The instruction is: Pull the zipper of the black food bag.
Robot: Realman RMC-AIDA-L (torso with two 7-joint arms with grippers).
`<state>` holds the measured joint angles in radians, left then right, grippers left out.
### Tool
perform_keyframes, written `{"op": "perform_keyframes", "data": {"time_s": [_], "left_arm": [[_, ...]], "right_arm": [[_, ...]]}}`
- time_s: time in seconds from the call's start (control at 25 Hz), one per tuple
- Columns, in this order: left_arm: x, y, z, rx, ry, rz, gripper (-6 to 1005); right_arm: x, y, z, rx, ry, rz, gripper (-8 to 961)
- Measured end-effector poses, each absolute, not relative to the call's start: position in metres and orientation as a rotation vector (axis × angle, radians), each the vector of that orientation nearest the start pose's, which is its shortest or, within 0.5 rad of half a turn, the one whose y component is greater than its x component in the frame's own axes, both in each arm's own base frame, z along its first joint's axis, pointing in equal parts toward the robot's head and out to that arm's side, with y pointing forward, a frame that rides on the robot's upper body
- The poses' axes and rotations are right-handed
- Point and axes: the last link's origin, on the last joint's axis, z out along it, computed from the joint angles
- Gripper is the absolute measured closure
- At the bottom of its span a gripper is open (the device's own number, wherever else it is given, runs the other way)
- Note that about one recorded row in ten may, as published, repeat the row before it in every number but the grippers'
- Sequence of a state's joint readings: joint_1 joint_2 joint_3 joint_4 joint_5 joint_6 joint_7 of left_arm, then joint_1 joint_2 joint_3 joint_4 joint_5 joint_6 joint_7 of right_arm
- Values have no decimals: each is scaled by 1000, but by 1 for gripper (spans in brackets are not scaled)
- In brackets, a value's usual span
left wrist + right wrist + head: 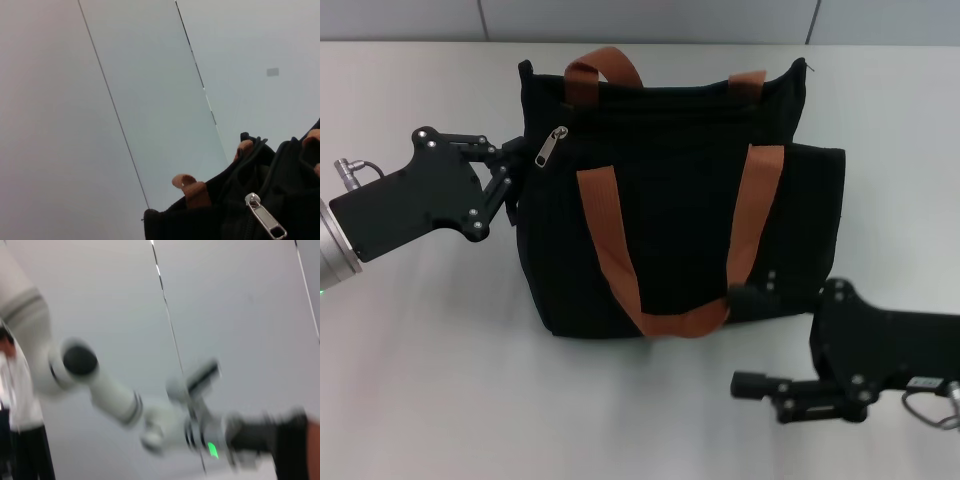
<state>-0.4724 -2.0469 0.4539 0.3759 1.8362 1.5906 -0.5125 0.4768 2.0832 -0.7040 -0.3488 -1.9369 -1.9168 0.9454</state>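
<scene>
The right gripper (752, 385) lies nearest the camera, low at the lower right of the head view: a flat matte-black plate body studded with small screws, its slim fingers pointing left over the table (430, 380) and spread open, apart from the bag.

At the left of the frame the left gripper (512, 172) reaches in from a brushed silver wrist. Its angular black plate carries linked black fingers that meet the bag's left edge; black against black, they are nearly together.

Just right of those fingertips, at the upper left corner of the bag's face, hangs the zipper (549, 146): a small shiny silver teardrop pull, tilted on a black zip track. In the left wrist view it (265, 216) sits at the lower right, smooth metal with a slot near its end, against dull woven cloth.

The black food bag (680, 200) fills the middle of the head view, a boxy soft-sided tote of matte fabric lying on the smooth pale table. Two flat orange-brown webbing straps (650, 290) cross it; the nearer forms a long loop down to the lower edge, the farther arches over the top rim.

The right wrist view shows a blurred white jointed arm (107, 390) with a green light, and a person in a white shirt at the left edge.
</scene>
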Motion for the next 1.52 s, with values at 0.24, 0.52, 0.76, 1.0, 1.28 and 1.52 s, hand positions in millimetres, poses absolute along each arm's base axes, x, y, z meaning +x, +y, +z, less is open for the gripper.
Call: {"op": "perform_keyframes", "data": {"time_s": [0.24,0.52,0.76,1.0,1.28,1.52], "left_arm": [[-290,308,5,-2346,90,-779,973],[-289,306,6,-2330,105,-793,972],[-290,303,13,-2290,121,-808,972],[-288,301,14,-2285,149,-819,973],[-286,300,16,-2276,175,-831,973],[-285,301,16,-2274,184,-832,972]], "right_arm": [[217,263,-13,-2822,422,1538,172],[172,304,-5,-2973,748,1536,175],[147,337,-7,-3010,1105,1292,177],[128,357,-21,-3009,1315,1022,180],[108,372,-28,-2969,1447,876,183],[102,379,-29,-2944,1460,804,186]]}}
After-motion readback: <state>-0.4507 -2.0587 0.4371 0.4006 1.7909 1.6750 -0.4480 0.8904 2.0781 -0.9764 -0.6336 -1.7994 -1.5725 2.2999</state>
